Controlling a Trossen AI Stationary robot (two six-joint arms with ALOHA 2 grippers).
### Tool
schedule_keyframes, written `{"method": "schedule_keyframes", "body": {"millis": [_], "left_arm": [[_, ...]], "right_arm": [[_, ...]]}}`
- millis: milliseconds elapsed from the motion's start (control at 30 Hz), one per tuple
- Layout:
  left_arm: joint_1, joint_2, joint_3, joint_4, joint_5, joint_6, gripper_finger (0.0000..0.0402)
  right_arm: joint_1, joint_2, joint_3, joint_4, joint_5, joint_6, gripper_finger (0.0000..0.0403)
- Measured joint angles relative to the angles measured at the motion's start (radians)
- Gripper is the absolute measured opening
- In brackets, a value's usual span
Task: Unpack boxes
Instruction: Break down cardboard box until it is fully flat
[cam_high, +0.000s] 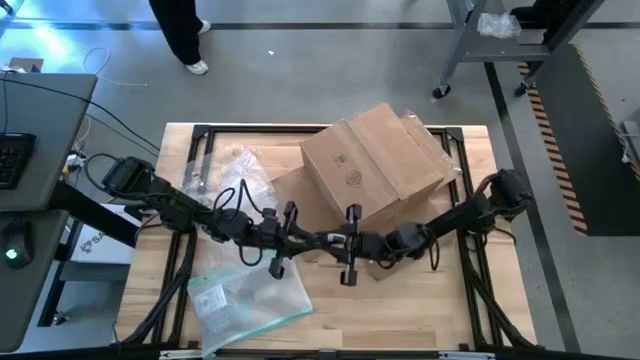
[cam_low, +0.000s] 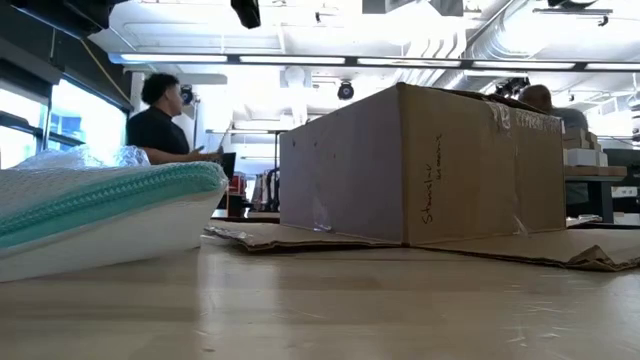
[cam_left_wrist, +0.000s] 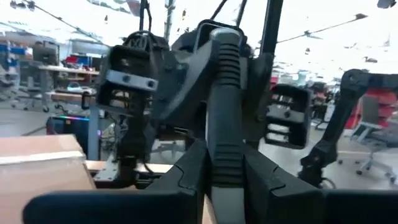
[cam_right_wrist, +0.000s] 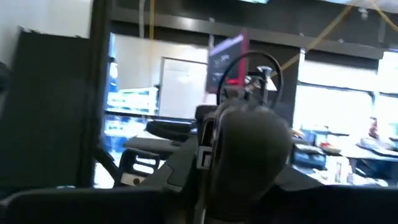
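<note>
High view: left pincer (cam_high: 300, 238) and right pincer (cam_high: 335, 240) tip to tip, raised above the worktop (cam_high: 400, 310); finger gaps impossible to tell. Cardboard box (cam_high: 375, 160) just behind both, clear pouch (cam_high: 245, 295) on the near side of the left one. Low view: box (cam_low: 430, 165) upright on spread flaps. Left wrist view: right pincer (cam_left_wrist: 224, 93) filling the frame.

Both arms reach to the middle, where the left pincer (cam_high: 300, 238) and right pincer (cam_high: 333, 241) meet tip to tip.
</note>
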Motion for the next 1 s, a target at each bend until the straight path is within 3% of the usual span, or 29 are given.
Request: {"method": "schedule_keyframes", "body": {"millis": [167,400,467,567,667,767,867,1000], "left_arm": [[-0.001,-0.002,0.005,-0.103,-0.074,0.016,0.0084],[-0.006,0.003,-0.003,-0.234,-0.369,-0.04,0.0107],[0.041,-0.006,0.004,-0.236,-0.43,-0.073,0.0104],[0.176,-0.045,0.049,-0.39,-0.333,-0.132,0.0087],[0.37,-0.06,0.189,-0.74,-0.159,-0.158,0.0059],[0.559,-0.026,0.363,-1.031,-0.115,-0.063,0.003],[0.728,0.029,0.501,-1.155,-0.088,0.046,0.0007],[0.933,0.139,0.613,-1.192,0.049,0.074,0.0003]], "right_arm": [[0.04,-0.132,-0.009,-0.235,0.22,-0.121,0.0069],[0.042,-0.425,-0.005,-0.638,0.559,-0.157,0.0069],[0.047,-0.486,-0.005,-0.708,0.596,-0.155,0.0069],[0.05,-0.561,-0.005,-0.799,0.59,-0.124,0.0069],[0.055,-0.594,-0.005,-0.89,0.583,-0.046,0.0069],[0.06,-0.601,-0.006,-0.972,0.571,0.035,0.0069],[0.061,-0.584,-0.006,-1.063,0.573,0.128,0.0069],[0.068,-0.561,-0.007,-1.136,0.568,0.218,0.0069]]}}
